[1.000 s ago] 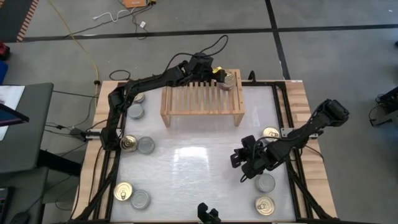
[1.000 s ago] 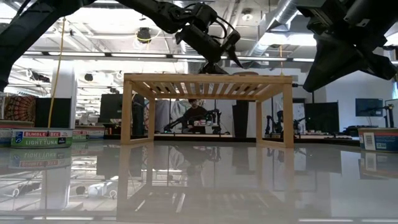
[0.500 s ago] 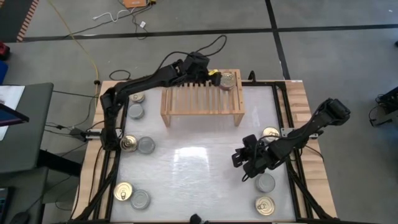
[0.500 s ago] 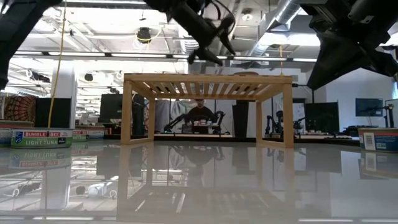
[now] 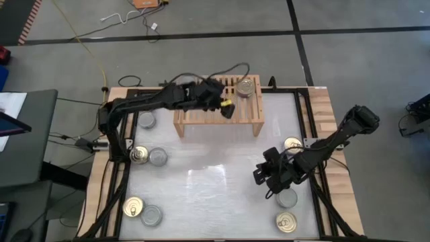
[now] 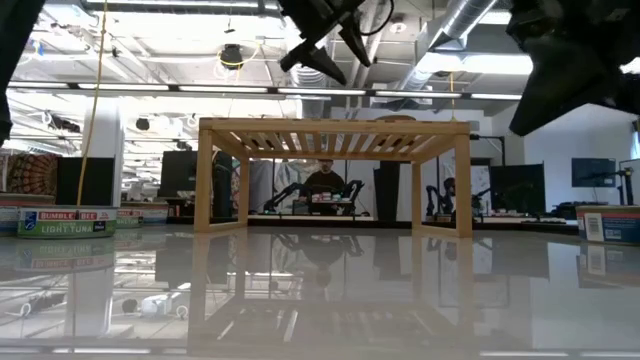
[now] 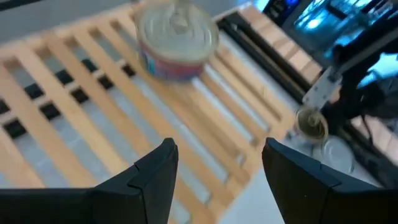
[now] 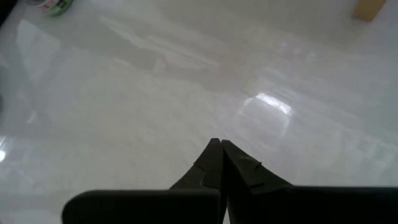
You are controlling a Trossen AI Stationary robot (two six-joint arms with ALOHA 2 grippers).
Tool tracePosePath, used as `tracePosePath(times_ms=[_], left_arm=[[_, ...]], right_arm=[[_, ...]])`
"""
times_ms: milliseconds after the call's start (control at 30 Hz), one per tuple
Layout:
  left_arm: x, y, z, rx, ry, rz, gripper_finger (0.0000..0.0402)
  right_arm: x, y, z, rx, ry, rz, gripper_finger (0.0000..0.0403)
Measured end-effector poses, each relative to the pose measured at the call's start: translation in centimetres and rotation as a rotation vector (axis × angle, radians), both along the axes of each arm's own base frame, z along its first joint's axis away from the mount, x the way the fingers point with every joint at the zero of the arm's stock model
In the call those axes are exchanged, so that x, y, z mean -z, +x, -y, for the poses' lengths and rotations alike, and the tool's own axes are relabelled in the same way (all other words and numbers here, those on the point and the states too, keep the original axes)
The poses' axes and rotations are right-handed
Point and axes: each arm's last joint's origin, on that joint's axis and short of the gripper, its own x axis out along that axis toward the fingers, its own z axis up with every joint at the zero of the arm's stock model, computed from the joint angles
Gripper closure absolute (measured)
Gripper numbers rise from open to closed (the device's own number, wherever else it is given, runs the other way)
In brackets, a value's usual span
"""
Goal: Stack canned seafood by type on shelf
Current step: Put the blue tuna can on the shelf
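Note:
One tin of canned seafood with a silver top stands on the slatted top of the light-wood shelf, at its far right corner; the left wrist view shows this tin ahead of the fingers. My left gripper hovers open and empty above the middle of the shelf, well clear of the tin. My right gripper hangs shut over the bare table, right of centre, holding nothing. Other tins lie on the table at both sides.
Loose tins lie along the left side and the right side. The tin sits well away from my right gripper. The white table's middle is bare.
My left gripper has drawn back from the tin at the shelf's far right corner, moving toward the table's near and left edges and rising, with a roll of the wrist. Its fingers have stayed open. The tin stays where it stood on the shelf.

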Motion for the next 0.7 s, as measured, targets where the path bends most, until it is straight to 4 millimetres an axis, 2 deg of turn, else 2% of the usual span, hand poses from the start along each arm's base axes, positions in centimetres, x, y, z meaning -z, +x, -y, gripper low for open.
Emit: tracePosePath(times_ms=[267, 467, 600, 700], left_arm=[[3.7, -3.2, 6.4, -0.02, -0.076, 0.071, 0.0178], [6.0, -7.6, 11.6, -0.035, -0.129, 0.145, 0.0178], [7.3, -10.2, 14.3, -0.045, -0.136, 0.155, 0.0178], [8.4, -12.1, 15.7, -0.068, -0.115, 0.161, 0.0178]], right_arm=[[-0.9, -0.9, -0.4, -0.056, 0.003, 0.02, 0.0378], [-0.9, -1.0, -0.5, -0.07, 0.014, 0.014, 0.0378], [-1.3, -0.9, -0.1, -0.097, -0.003, 0.013, 0.0378], [-2.4, -0.6, 0.4, -0.125, -0.014, 0.027, 0.0378]])
